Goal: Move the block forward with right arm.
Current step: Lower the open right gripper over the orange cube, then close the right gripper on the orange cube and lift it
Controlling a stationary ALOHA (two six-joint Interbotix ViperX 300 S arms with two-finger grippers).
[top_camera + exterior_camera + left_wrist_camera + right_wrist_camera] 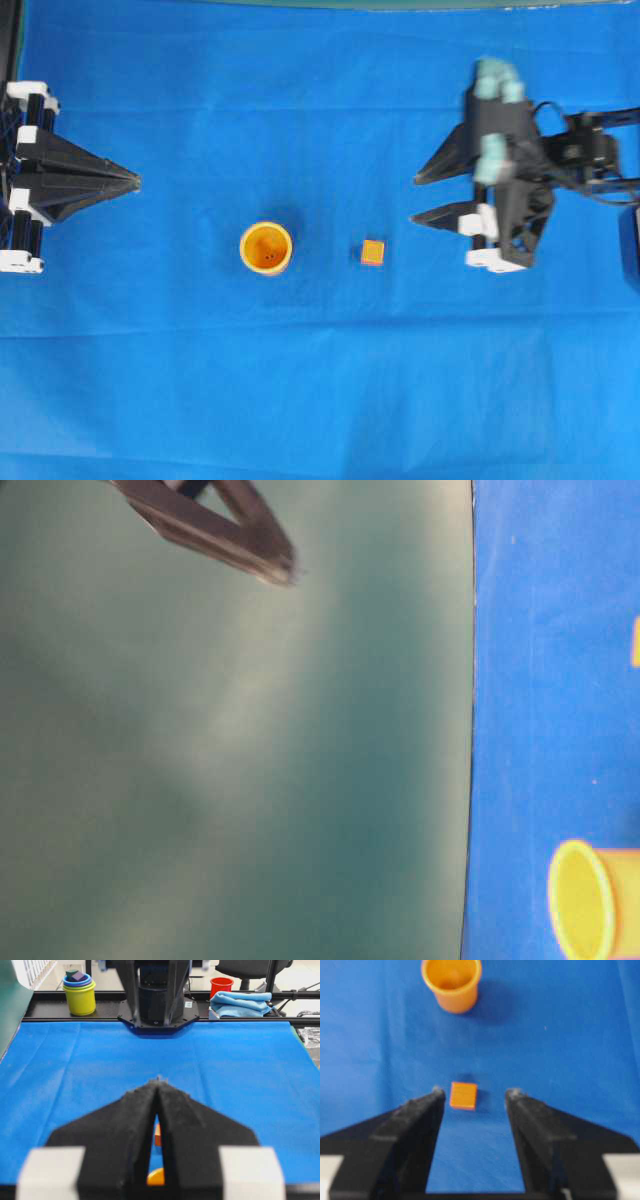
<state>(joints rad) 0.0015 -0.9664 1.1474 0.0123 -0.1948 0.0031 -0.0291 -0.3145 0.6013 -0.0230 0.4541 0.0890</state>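
The block (372, 252), a small orange cube, rests on the blue cloth (320, 380). My right gripper (414, 199) hovers just to its right, open and empty. In the right wrist view the block (463, 1095) lies just beyond the fingertips, nearer the left finger, and touches neither; the right gripper (475, 1092) has only bare cloth between its jaws. At the left edge my left gripper (137, 181) is shut, with nothing in it. Through the left gripper's (159, 1080) narrow slit a sliver of the block (157, 1134) shows.
An orange-yellow cup (266, 247) stands upright left of the block, and shows beyond it from the right wrist (451, 982). Behind the table are stacked cups (80, 992), a red cup (221, 985) and a folded blue towel (240, 1002). A green wall borders the cloth.
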